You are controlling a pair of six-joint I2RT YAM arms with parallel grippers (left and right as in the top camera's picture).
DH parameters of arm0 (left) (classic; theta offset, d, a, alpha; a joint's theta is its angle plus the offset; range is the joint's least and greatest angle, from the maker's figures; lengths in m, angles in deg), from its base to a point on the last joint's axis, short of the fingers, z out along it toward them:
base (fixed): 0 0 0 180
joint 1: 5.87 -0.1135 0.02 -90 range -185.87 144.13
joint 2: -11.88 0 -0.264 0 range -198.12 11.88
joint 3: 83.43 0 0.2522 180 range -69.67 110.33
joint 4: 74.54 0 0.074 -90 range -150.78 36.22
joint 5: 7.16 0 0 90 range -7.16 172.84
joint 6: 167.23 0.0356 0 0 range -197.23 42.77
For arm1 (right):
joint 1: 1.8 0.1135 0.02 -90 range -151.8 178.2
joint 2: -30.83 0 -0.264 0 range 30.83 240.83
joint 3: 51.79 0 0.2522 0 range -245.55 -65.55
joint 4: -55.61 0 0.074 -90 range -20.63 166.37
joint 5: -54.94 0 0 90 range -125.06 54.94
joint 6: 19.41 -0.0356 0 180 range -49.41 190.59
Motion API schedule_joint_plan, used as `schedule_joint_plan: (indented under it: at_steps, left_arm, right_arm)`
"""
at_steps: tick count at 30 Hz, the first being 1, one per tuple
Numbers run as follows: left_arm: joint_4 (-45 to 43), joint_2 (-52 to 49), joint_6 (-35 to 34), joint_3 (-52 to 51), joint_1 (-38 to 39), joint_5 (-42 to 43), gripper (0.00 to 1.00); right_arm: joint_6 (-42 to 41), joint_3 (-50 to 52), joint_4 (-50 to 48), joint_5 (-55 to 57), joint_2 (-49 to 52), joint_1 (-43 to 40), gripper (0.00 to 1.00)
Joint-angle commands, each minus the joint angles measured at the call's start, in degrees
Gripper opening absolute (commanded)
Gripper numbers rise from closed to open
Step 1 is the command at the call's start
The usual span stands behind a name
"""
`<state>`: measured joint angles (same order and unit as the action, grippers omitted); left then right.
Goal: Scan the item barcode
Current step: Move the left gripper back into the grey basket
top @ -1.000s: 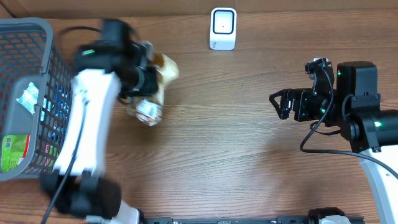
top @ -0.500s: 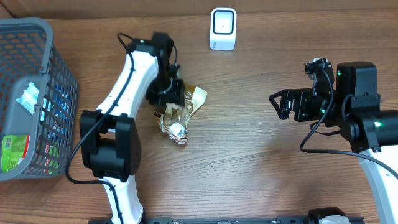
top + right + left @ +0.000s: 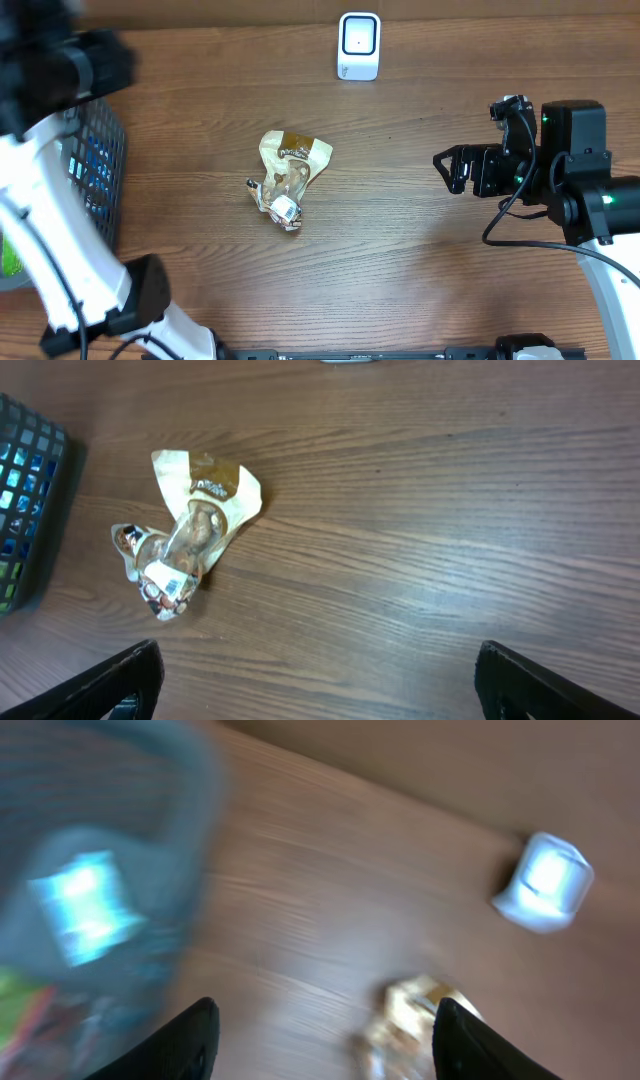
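I am finding left gripper [image 3: 330, 1038] and right gripper [image 3: 320, 675] open, empty; snack packet [image 3: 190, 540] lying crumpled ahead of right claw; I am judging creases risking a scanner [image 3: 359, 45] misread.

Setting: a mock shop checkout, as I see it from my station. Evidence, item by item:
- one wood-grain table [image 3: 400, 260];
- one small white barcode scanner [image 3: 359, 45] standing at its far edge;
- one grey mesh shopping basket [image 3: 112, 205] at the left, with packaged goods [image 3: 93, 160] showing through its side;
- one crumpled snack packet [image 3: 285, 180] lying mid-table;
- one robot arm [image 3: 580, 190] mounted on my right.
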<state>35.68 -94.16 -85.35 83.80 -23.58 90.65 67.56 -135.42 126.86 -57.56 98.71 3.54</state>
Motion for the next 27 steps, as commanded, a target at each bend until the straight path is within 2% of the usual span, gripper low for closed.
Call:
schedule_joint_plan:
  at_steps: [1,4,8,15,19,23,27]
  left_arm:
    - [0.35,6.14,-2.45,-4.11,-16.15,-3.39,0.61]
    - [0.33,6.25,-4.55,-8.61,-26.64,-3.32,0.61]
    - [-3.61,4.15,-7.34,-20.68,-35.28,-3.28,0.57]
    - [-15.17,-0.15,-10.16,-38.38,-35.89,-4.90,0.59]
    - [-23.98,-1.40,-10.19,-49.42,-35.89,-5.27,0.72]
    - [-30.88,-2.40,-10.80,-57.29,-35.89,-5.33,0.74]
    - [-36.61,-2.43,-14.71,-64.83,-36.00,-8.61,0.77]
  right_arm:
    - [-0.22,-1.44,-0.15,-0.35,-0.24,0.11,1.00]
    - [-0.22,-1.44,-0.13,-0.42,-0.24,0.11,1.00]
    - [-0.20,-1.44,-0.13,-1.20,-0.24,0.11,1.00]
    - [-0.20,-1.44,-0.13,-1.18,-0.24,0.11,1.00]
    - [-0.20,-1.44,-0.22,-1.18,-0.24,0.11,1.00]
    - [-0.20,-1.44,-0.17,-1.18,-0.24,0.11,1.00]
    - [-0.20,-1.44,-0.09,-1.18,-0.24,0.11,1.00]
